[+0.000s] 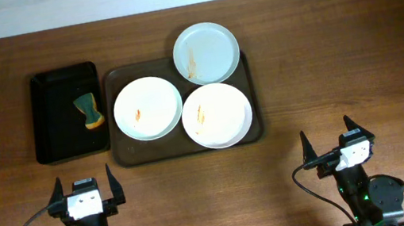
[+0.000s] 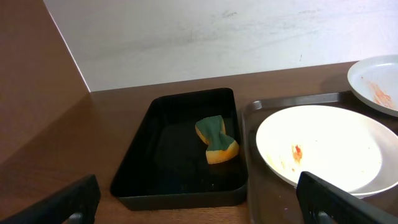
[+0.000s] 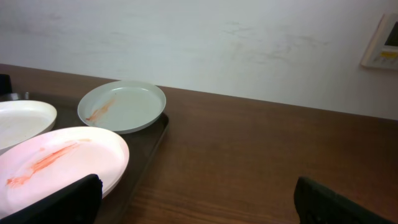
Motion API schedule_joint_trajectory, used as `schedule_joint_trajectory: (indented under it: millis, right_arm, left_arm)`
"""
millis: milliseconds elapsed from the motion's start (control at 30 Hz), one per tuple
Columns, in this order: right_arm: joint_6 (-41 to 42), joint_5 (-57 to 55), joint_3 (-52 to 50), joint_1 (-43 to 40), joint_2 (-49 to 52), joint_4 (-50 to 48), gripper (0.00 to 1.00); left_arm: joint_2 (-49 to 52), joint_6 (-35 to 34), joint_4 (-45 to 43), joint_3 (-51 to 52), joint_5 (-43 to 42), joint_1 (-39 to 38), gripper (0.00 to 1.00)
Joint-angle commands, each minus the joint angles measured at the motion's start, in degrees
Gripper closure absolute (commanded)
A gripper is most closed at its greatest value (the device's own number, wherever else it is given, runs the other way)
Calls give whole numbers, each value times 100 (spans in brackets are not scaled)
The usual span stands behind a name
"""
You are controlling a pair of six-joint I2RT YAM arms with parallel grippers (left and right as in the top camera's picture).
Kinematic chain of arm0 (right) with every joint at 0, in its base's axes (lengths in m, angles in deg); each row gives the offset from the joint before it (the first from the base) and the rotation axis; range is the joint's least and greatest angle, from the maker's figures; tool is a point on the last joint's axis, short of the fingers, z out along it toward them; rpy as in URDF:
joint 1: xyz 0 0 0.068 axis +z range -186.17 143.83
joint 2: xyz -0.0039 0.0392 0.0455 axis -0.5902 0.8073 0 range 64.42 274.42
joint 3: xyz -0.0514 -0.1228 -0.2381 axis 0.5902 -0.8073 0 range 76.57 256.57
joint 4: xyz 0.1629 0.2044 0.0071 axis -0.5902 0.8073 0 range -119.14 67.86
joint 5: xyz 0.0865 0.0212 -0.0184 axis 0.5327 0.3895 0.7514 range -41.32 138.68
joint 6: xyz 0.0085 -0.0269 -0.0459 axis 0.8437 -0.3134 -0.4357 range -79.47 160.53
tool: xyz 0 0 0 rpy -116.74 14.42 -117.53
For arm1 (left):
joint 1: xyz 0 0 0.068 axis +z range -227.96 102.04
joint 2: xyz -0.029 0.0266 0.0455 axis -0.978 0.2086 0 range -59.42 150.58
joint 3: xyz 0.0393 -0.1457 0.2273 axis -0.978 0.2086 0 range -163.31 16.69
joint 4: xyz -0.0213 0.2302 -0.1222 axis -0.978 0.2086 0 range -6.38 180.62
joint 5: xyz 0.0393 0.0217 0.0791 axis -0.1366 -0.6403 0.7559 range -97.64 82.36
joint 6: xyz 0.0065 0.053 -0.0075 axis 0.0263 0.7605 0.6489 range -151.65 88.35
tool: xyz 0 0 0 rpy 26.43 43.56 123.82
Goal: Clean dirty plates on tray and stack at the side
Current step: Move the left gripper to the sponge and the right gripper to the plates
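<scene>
Three white plates smeared with orange sauce lie on the dark brown tray [image 1: 124, 152]: a left plate [image 1: 147, 108], a front right plate [image 1: 217, 115] and a pale bluish back plate [image 1: 206, 51] that overhangs the tray's far rim. My left gripper [image 1: 84, 191] is open and empty near the table's front edge, short of the tray's left corner. My right gripper [image 1: 328, 145] is open and empty at the front right. The left wrist view shows the left plate [image 2: 323, 149]. The right wrist view shows the front plate [image 3: 59, 162] and the back plate [image 3: 122, 106].
A black rectangular bin [image 1: 66, 113] stands left of the tray and holds a green and yellow sponge [image 1: 89, 110], also in the left wrist view [image 2: 216, 140]. Bare wooden table [image 1: 337, 53] lies right of the tray.
</scene>
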Motion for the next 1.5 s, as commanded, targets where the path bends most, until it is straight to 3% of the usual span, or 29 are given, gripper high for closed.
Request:
schedule_joint_trajectory:
  millis: [0, 600, 733, 867, 967, 1067, 1167, 1233, 1300, 1467]
  right_arm:
    - [-37, 68, -31, -39, -28, -50, 2]
    - [-37, 70, -31, -37, -28, 4, 2]
    - [-37, 787, -31, -37, -28, -376, 2]
    - [337, 1139, -31, -33, -28, -1353, 1]
    - [767, 1117, -28, -33, -26, -2087, 2]
    - [1021, 1115, 227, -33, 46, -2208, 2]
    - [1176, 1121, 772, -33, 826, -2140, 2]
    - [1174, 1534, 1801, -33, 2479, -1825, 2]
    - [1174, 1805, 2599, -33, 3436, -1316, 2]
    - [1169, 2697, 6000, -15, 6738, 1648, 2]
  left_arm:
    - [-59, 94, -13, 50, 33, -26, 1]
    - [-59, 92, -15, 50, -37, -26, 1]
    - [-59, 92, -175, 50, -1943, -28, 1]
    - [-55, 50, -1453, 50, -3248, -28, 1]
    - [299, -564, -1965, -59, -3088, -26, 1]
    - [1368, -625, -1827, -979, -3088, -26, 1]
    - [3200, -621, -1062, -2583, -3088, -24, 1]
    - [5012, -616, 710, -4568, -3086, -22, 1]
    - [5759, -616, 1521, -5421, -3088, -22, 1]
    - [7464, -551, 3757, -7331, -2750, -22, 1]
